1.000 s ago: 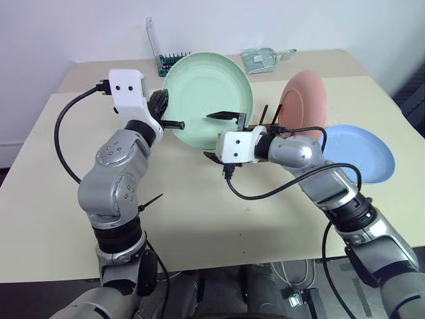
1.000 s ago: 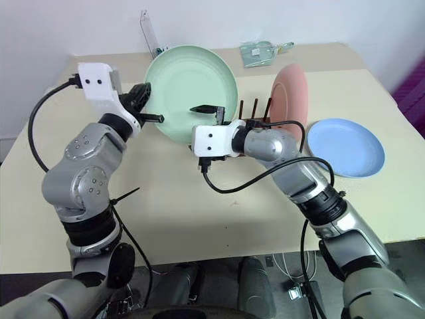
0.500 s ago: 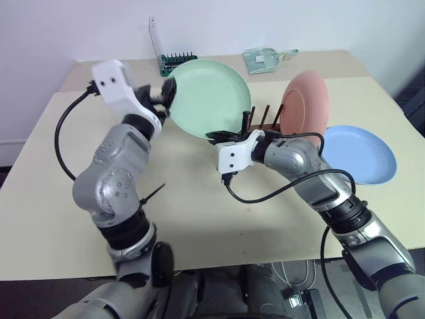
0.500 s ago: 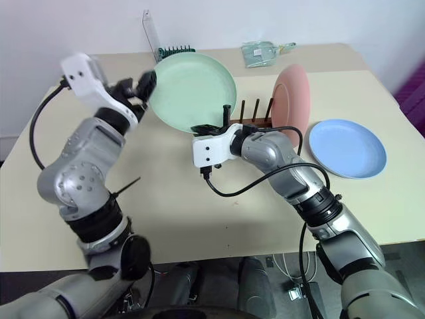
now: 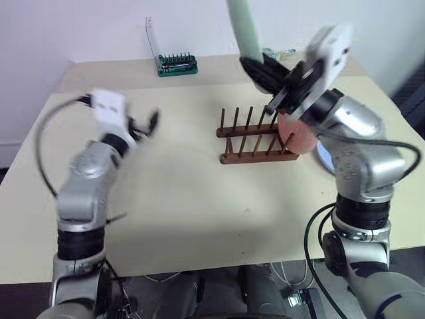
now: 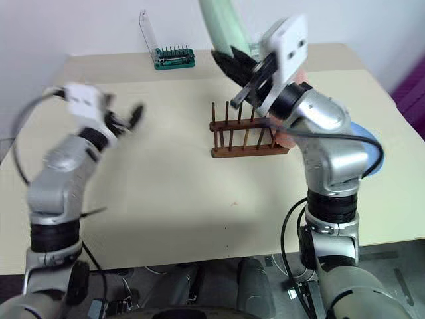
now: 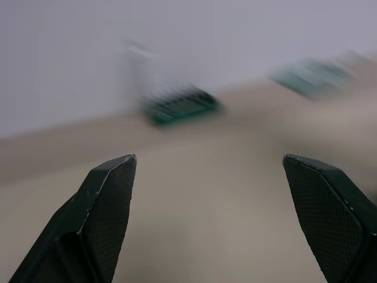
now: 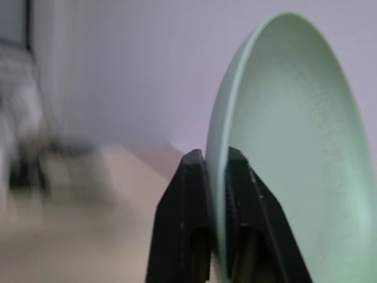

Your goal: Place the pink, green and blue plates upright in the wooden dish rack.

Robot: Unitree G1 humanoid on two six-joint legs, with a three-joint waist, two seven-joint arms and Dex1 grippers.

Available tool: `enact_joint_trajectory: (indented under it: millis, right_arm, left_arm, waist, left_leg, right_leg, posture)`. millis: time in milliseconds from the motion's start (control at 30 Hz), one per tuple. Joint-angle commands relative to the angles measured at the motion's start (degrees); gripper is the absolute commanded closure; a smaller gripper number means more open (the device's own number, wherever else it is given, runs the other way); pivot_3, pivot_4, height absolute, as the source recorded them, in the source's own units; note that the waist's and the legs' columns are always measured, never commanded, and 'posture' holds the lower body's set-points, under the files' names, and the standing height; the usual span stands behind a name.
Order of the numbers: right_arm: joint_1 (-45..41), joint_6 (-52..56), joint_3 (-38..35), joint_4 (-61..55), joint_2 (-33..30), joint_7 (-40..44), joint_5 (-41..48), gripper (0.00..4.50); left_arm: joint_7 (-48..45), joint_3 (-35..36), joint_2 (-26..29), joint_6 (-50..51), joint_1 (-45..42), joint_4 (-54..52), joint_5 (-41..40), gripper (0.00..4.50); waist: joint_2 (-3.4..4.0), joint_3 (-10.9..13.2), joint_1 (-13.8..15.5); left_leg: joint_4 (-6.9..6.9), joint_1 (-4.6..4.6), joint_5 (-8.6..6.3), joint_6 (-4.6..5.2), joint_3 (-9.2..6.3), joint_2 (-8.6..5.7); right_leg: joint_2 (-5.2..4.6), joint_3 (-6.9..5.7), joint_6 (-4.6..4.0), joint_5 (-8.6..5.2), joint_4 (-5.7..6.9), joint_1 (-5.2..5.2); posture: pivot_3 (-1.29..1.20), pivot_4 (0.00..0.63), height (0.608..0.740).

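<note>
Green plate (image 8: pixel 283 147) is pinched by its rim in the right gripper (image 8: pixel 215 177), held edge-on above the wooden dish rack (image 5: pixel 255 139). Pink plate (image 5: pixel 295 133) stands at the rack's right end, with the blue plate (image 6: pixel 364 136) beyond. Left gripper (image 7: pixel 209 171) gapes wide, empty, well left of the rack.

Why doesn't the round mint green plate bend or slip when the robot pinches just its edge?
The round mint green plate probably stays stiff: it keeps its curve though the right gripper pinches only its rim. It looks light, since that small grip carries it. Its matte surface may resist slipping, but it could still swing.
</note>
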Motion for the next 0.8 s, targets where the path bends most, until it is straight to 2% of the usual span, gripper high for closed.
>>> enact_joint_trajectory:
  millis: [33, 100, 267, 700, 800]
  right_arm:
    - [0.23, 10.52, -6.53, -1.69, -0.40, -5.58, 11.29, 4.50]
    - [0.34, 12.96, -8.19, -1.32, -0.74, -7.81, 14.45, 4.50]
    - [-0.02, 17.69, -11.31, 1.59, -0.82, -13.21, 21.42, 4.50]
    - [-3.05, 18.36, -10.58, 14.34, -1.51, -20.25, 22.87, 4.50]
    - [-2.98, 16.58, -8.28, 13.59, -2.73, -18.27, 20.73, 3.44]
  left_arm:
    - [-13.05, -5.54, 3.35, 0.36, 3.71, -7.43, -6.46, 0.43]
    - [-17.01, -7.03, 5.25, 2.35, 5.55, -9.57, -9.19, 0.43]
    - [-18.16, -7.60, 6.43, 3.03, 5.99, -10.33, -9.87, 0.43]
    - [-16.32, -6.91, 5.64, 4.80, 5.68, -11.79, -11.06, 0.43]
    - [-15.77, -7.01, 5.65, 5.13, 5.80, -12.07, -11.10, 0.39]
  waist:
    - [0.09, 0.04, 0.01]
    - [0.23, 0.11, -0.10]
    - [0.43, 0.08, -0.18]
    - [0.43, 0.08, -0.04]
    - [0.43, 0.08, -0.04]
  left_leg:
    - [-0.02, 0.00, 0.00, 0.01, 0.03, 0.02]
    - [-0.04, -0.02, -0.01, 0.01, 0.10, 0.08]
    - [-0.05, 0.02, 0.01, -0.01, 0.21, 0.17]
    - [-0.04, 0.02, 0.01, 0.00, 0.27, 0.17]
    - [-0.04, 0.01, 0.01, 0.00, 0.27, 0.17]
  right_leg:
    - [0.00, 0.00, -0.01, 0.00, -0.03, -0.02]
    - [0.02, 0.01, -0.03, -0.02, -0.04, -0.11]
    - [0.06, 0.01, -0.05, -0.01, 0.00, -0.15]
    - [0.05, 0.03, -0.05, 0.00, -0.01, -0.15]
    - [0.05, 0.03, -0.05, 0.00, -0.01, -0.15]
  posture:
    - [0.00, 0.150, 0.740]
    - [0.00, 0.150, 0.740]
    - [0.00, 0.150, 0.740]
    - [0.00, 0.150, 0.740]
    - [0.00, 0.150, 0.740]
